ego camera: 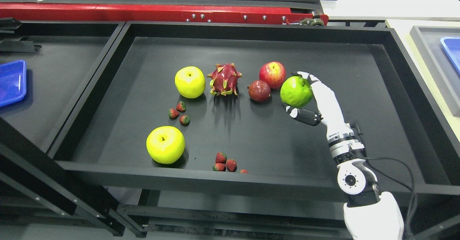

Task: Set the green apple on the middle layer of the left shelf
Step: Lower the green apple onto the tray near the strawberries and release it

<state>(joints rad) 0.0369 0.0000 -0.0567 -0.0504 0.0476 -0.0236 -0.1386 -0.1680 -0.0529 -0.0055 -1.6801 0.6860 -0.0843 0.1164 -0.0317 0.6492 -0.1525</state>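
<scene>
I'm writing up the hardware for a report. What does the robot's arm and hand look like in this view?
Only the right arm shows. The right hand has a white shell, with black and white fingers. Below it sit a ringed silver-and-black wrist, a round white joint disc and a bulky white forearm, with thin black cables looping alongside.

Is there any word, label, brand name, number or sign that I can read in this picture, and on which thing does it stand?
None: no readable text shows anywhere.
Green apple, held in the right hand: no sticker or print visible.
Black tray: plain.
Red bar: only bolts, no lettering.
Blue tray: plain.
</scene>
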